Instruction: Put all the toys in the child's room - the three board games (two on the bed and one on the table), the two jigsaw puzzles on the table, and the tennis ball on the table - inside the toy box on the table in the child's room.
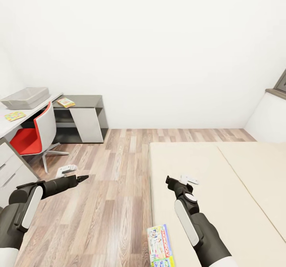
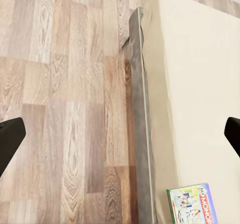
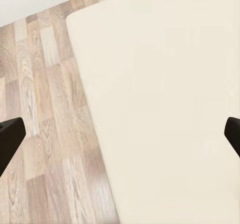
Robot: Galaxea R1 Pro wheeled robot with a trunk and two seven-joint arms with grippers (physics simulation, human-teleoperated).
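At the bottom of the head view a colourful pale Monopoly box lies flat on the beige bed, close to the mattress edge that borders the wood floor. In the upper left, the light-grey toy box stands on the pale table, open and without lid. One multicoloured jigsaw puzzle lies flat just in front of it. A second flat colourful board lies on the table's darker part to the right; its print is too small to read.
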